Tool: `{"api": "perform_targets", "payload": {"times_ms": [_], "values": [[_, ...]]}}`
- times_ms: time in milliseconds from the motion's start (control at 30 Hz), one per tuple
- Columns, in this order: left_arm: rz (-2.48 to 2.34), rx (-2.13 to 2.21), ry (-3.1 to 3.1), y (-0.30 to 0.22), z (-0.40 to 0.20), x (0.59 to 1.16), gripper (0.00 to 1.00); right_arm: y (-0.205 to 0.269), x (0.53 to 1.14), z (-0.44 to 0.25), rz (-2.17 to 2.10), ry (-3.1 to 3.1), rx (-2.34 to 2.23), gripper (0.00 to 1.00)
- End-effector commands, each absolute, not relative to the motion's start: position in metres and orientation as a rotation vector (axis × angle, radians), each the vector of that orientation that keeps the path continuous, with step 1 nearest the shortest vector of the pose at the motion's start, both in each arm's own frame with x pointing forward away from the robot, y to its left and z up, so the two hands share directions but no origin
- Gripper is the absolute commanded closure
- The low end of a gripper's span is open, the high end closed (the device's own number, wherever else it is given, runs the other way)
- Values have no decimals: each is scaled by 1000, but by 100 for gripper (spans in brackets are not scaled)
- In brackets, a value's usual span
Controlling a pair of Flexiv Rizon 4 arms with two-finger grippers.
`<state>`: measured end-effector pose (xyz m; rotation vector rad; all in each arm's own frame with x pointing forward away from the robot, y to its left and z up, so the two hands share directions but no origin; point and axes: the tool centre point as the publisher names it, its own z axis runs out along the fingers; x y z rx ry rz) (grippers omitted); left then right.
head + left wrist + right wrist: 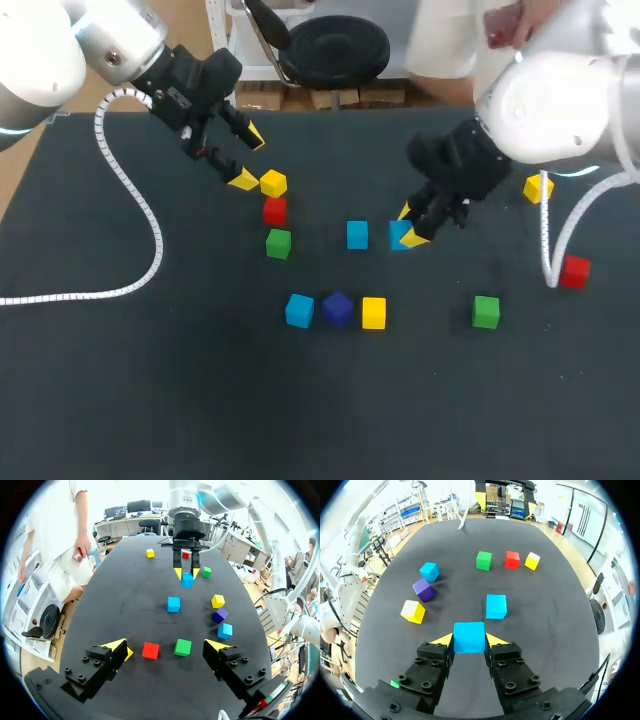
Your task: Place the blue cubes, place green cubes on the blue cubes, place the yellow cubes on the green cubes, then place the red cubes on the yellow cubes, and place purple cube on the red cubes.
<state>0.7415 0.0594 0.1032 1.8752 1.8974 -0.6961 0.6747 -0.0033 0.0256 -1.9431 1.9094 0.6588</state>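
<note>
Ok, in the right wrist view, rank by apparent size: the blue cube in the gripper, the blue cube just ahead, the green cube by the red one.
1. held blue cube
2. blue cube ahead
3. far green cube
This order tracks nearness to the camera, so their true sizes may match.

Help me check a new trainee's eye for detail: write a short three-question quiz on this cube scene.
1. Multiple choice: the gripped cube in the right pincer is: A red, B blue, C purple.
2. True or false: the left pincer is shut on a cube.
3. Fill in: in the head view, the cube between the blue cube and the yellow cube in the near row is ____.

Key: 1 B. 2 False, it is open with nothing held. 3 The purple cube.
</note>
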Motion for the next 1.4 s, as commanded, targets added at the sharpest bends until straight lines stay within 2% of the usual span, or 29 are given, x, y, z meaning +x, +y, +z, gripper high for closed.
{"api": "perform_targets", "payload": {"times_ms": [33,1400], "values": [[-694,1876,1898,60,103,741,0,2,682,21,688,1905,-1968,100],[-694,1876,1898,60,103,741,0,9,705,-2,752,1969,-1916,100]]}}
